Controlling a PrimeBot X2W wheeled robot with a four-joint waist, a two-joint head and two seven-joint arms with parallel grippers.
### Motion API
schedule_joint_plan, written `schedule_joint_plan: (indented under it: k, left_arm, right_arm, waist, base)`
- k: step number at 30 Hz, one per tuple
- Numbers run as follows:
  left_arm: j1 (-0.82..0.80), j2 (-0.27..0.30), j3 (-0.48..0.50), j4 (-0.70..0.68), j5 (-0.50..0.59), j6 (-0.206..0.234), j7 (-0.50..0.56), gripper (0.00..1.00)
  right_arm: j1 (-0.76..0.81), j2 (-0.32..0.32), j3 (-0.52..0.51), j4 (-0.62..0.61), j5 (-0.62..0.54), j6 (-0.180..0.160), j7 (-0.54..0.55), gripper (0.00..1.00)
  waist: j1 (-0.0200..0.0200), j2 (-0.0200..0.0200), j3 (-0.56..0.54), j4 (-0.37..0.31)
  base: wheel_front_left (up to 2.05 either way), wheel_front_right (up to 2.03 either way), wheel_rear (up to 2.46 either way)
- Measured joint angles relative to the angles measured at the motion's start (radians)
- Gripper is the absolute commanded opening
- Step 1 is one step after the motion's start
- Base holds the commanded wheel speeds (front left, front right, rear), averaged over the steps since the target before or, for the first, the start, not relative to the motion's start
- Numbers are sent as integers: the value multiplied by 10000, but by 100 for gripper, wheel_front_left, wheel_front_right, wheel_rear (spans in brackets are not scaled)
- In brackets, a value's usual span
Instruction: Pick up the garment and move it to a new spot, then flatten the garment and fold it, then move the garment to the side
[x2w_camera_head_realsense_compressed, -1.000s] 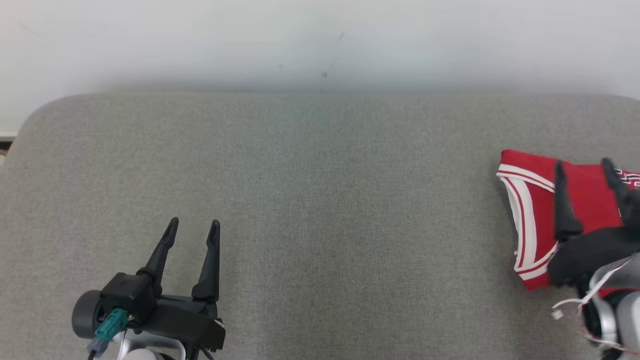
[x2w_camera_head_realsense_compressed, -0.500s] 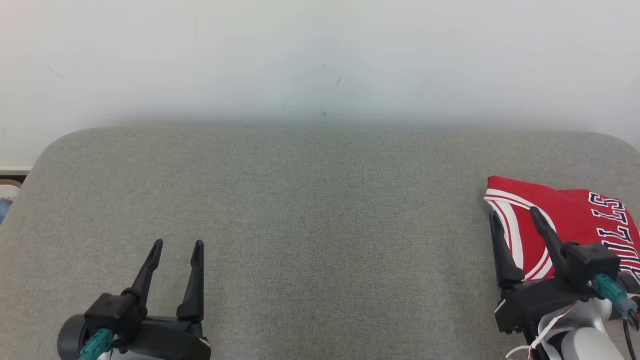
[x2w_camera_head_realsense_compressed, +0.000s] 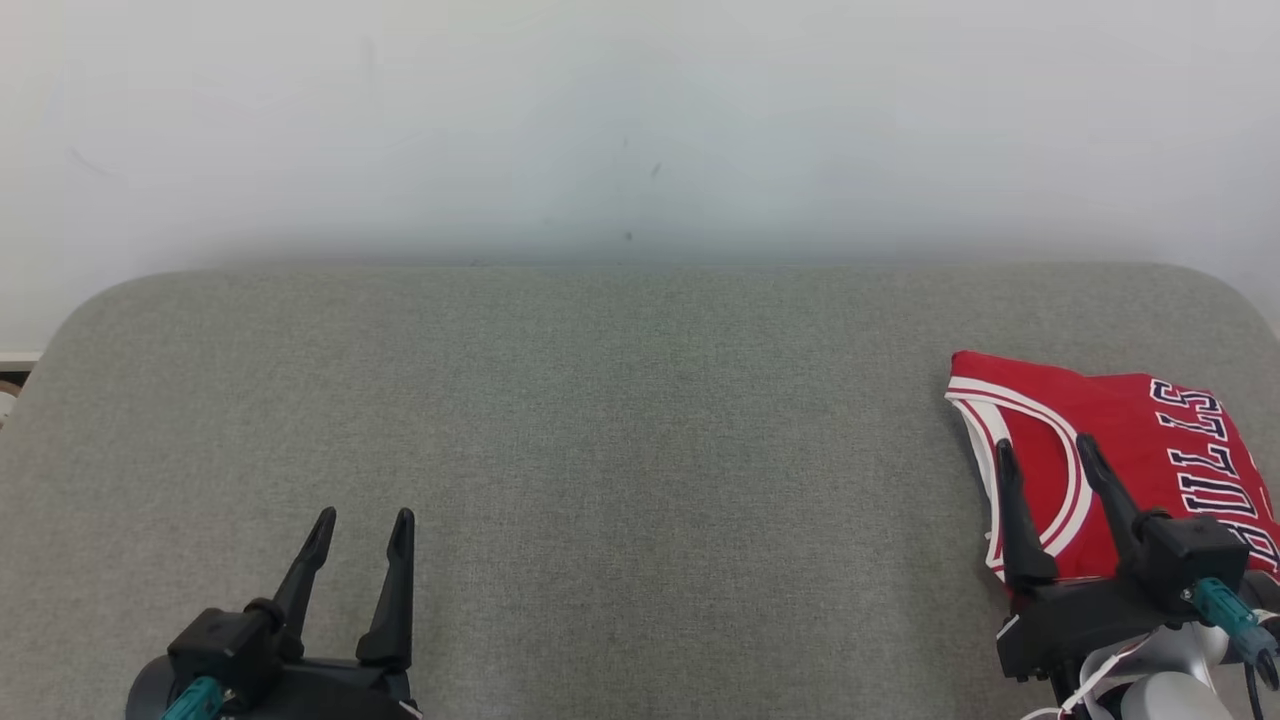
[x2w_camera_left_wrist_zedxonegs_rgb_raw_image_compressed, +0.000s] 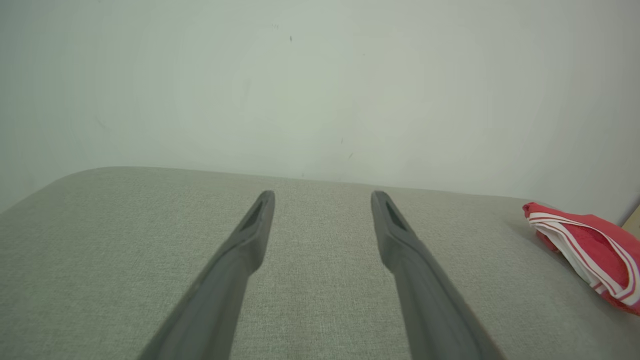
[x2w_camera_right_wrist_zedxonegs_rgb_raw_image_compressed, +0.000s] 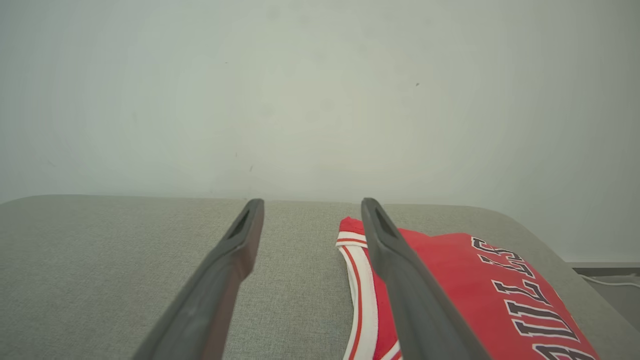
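Garment (x2w_camera_head_realsense_compressed: 1140, 440): a folded red jersey with white trim and dark lettering. It lies flat at the right end of the grey pad (x2w_camera_head_realsense_compressed: 640, 450), close to the pad's rounded far corner.

Right gripper (x2w_camera_head_realsense_compressed: 1044, 443): fingers spread wide, not closed on the cloth. In the head view both fingers show in front of the jersey's near left part, over its white-trimmed edge. In the right wrist view the left finger shows over bare pad and the right finger over red cloth, with the trimmed edge between them. Whether either finger touches the cloth cannot be told.

Left gripper (x2w_camera_head_realsense_compressed: 366, 514): fingers likewise spread wide, over bare pad, well apart from the jersey.

Obstructions: the jersey's right side is cut off by the head view's edge, and its near edge is hidden behind the right gripper's body. The lettering reads "BULLS". Both gripper bases are cut off at the bottom edge.
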Motion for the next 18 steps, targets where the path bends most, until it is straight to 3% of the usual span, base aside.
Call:
schedule_joint_plan:
  k: [18]
  left_arm:
    - [-4,-146,497,-59,-378,291,-4,100]
  right_arm:
    - [-12,180,46,577,2,0,-514,100]
  waist:
    - [0,0,-15,-74]
  base:
    - [0,0,0]
